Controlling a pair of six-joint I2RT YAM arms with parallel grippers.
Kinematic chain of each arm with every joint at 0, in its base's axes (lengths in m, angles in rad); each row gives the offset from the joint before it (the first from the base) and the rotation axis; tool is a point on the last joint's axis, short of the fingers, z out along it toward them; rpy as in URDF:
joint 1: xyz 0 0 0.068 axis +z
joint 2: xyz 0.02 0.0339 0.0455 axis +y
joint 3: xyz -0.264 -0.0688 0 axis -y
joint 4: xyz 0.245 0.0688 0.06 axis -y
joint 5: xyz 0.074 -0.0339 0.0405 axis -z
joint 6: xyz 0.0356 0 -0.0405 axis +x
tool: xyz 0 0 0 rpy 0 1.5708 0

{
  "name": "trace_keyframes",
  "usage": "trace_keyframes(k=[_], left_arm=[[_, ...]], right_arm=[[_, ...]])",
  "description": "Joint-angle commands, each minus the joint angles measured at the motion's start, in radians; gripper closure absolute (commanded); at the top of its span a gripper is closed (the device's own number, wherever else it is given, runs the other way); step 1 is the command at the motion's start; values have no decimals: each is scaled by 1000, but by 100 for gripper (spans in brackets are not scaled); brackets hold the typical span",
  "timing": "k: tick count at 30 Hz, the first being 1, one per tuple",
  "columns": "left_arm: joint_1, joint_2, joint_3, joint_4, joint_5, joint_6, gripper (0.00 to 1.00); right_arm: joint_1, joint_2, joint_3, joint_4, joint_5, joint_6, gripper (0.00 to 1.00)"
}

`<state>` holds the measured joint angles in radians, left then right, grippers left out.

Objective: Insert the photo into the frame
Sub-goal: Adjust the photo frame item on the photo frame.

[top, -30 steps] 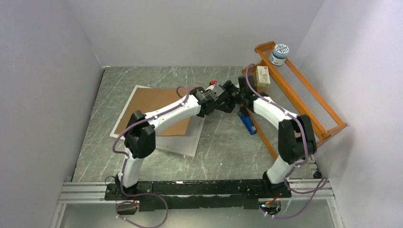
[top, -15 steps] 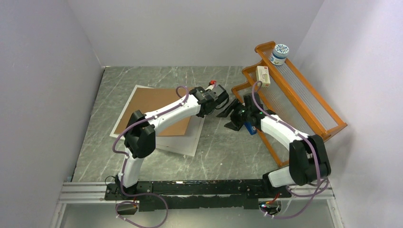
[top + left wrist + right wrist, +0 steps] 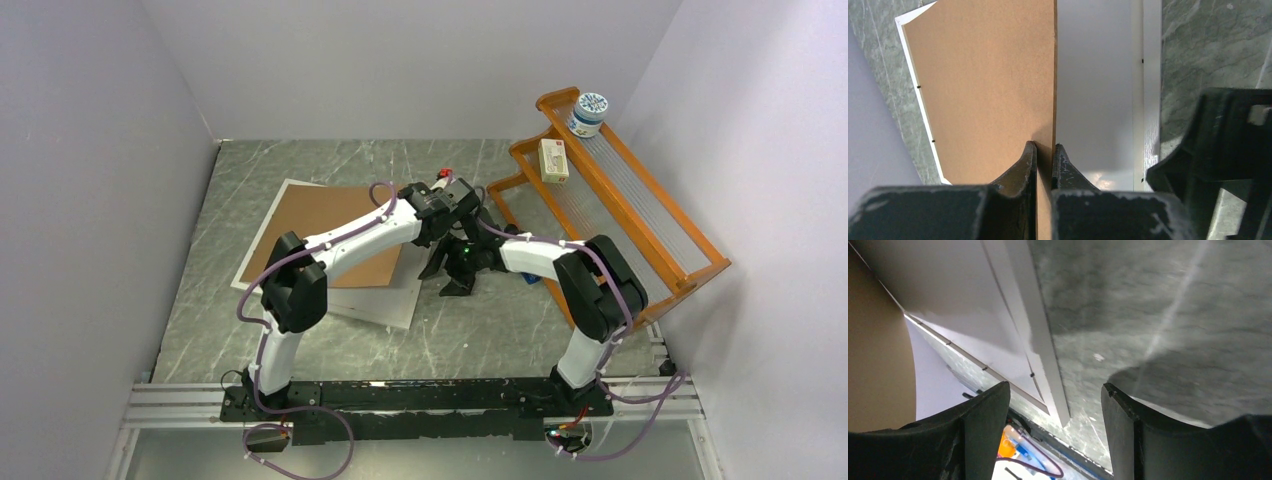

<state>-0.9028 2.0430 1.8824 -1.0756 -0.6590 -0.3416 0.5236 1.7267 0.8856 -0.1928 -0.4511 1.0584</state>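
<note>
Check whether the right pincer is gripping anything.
No, the right pincer stands open over the frame's corner, with nothing held in it.

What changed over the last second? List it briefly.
The right end effector moved down and back toward the robot's base, away from the orange rack, and now hangs open at the frame's right edge. Nothing was grasped or released. The left end effector stayed shut on the brown backing board; frame, board and rack did not move.

The grey stone-look table (image 3: 480, 330) has the frame (image 3: 385, 303) lying flat on it, and the orange rack (image 3: 620, 200) stands at its right side
</note>
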Motion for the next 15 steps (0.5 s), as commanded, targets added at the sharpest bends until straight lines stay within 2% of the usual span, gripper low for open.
trace_keyframes(k=[1,8,15], left_arm=[[29,-43,-9,11,158,-126,97],[75,-92,-11,21,225,-131,97],[104,-147,-19,43,319,-120,97]], right_arm=[[67,-10,65,1,119,-59,30],[217,-58,37,16,426,-68,32],[325,-3,166,-182,685,-100,31]])
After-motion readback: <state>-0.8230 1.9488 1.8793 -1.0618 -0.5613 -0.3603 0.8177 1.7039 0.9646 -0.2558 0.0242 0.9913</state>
